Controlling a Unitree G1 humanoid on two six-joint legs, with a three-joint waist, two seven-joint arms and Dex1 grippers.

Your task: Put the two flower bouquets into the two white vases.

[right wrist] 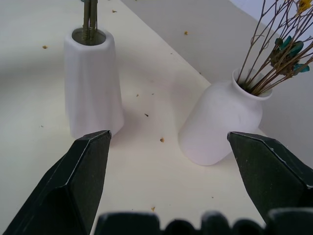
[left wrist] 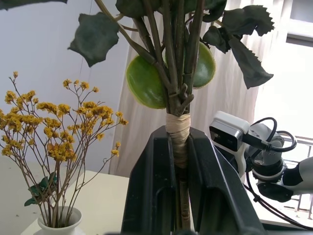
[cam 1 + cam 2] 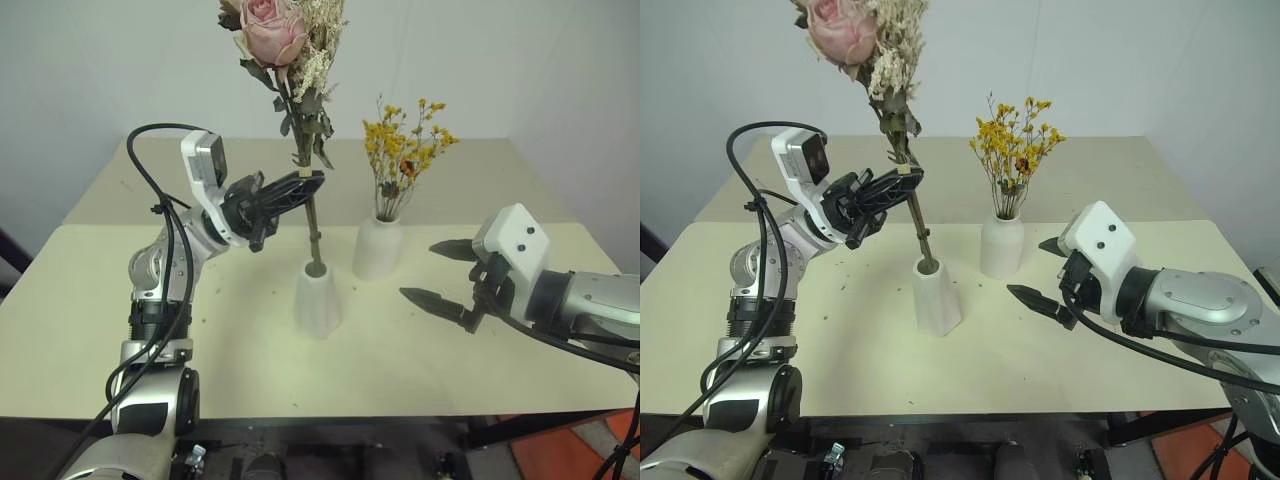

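Observation:
The pink rose bouquet (image 3: pixel 290 60) stands upright with its stems down inside the mouth of the cone-shaped white vase (image 3: pixel 317 298) at the table's middle. My left gripper (image 3: pixel 300 188) is shut on its taped stem (image 2: pixel 177 139) well above the vase. The yellow-orange spray (image 3: pixel 405 150) sits in the rounder white vase (image 3: pixel 379 248) just behind and to the right. My right gripper (image 3: pixel 440 272) hovers open to the right of both vases, nothing between its fingers (image 1: pixel 83 171); both vases show ahead of it in the right wrist view.
The cream table (image 3: pixel 220 350) carries small fallen flower crumbs around the vases. A seam runs across it behind the vases. A white wall stands behind the table's far edge.

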